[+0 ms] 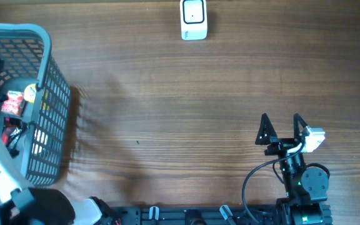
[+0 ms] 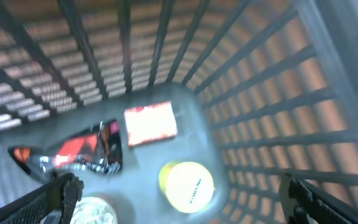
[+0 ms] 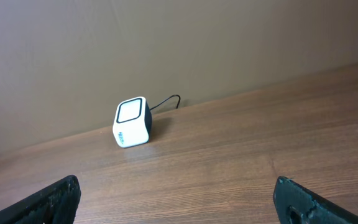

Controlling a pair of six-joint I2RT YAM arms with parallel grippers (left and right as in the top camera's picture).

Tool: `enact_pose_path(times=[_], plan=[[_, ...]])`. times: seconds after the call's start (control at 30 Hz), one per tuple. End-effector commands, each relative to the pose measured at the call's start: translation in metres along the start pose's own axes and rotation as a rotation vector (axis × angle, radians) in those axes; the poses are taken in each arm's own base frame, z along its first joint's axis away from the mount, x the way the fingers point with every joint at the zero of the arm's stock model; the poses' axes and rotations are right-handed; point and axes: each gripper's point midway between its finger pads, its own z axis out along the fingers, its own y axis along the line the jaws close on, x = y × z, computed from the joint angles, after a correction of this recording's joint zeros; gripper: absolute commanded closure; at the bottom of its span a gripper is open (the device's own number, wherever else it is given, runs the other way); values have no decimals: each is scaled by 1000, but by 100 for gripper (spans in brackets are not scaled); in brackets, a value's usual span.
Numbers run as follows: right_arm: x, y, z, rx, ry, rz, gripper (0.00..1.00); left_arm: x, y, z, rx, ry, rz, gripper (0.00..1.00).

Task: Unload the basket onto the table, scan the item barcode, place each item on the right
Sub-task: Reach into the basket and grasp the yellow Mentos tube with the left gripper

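Far left, the left pincer (image 2: 180, 202) is up above the grey wire basket (image 1: 45, 94). Its fingers are spread as wide as they go, with nothing gripped between them. Below it on the basket floor, a yellow round item (image 2: 187, 185) sits pretty much dead centre between the two fingertips. A white round lid (image 2: 96, 213) is just beside the fingertip on the left of the wrist view. A black-and-red foil pouch (image 2: 73, 152) lies further ahead on that same side, and a red-and-white packet (image 2: 151, 122) is ahead of the yellow one (all too blurry to read a label or spot a barcode).

Moving right, the white scanner (image 1: 194, 19) sits on the wooden table (image 1: 167, 94), well ahead of the right pincer (image 1: 282, 128) and off to its left, framed window tilted up. The right pincer is over bare wood at the robot's edge, fingers wide apart too, holding nothing.
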Motion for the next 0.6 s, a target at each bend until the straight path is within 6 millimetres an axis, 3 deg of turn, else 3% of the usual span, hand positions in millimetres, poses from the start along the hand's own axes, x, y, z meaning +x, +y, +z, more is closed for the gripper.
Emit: enact_pose_path(times=[0.0,0.1,0.17,0.33,0.57], plan=[[0,4,0,-19,-2,-17,0,37,8,52,-68,169,-12,0],[0,4,0,-19,-2,-17,0,68,5,90,-70,312,-7,0],[0,4,0,-19,-2,-17,0,81,5,105,-78,360,9,0],[0,4,0,-19,-2,-17,0,102,-1,123,-74,416,143,0],[0,4,0,-19,-2,-17,0,127,-11,141,-82,466,188,1]])
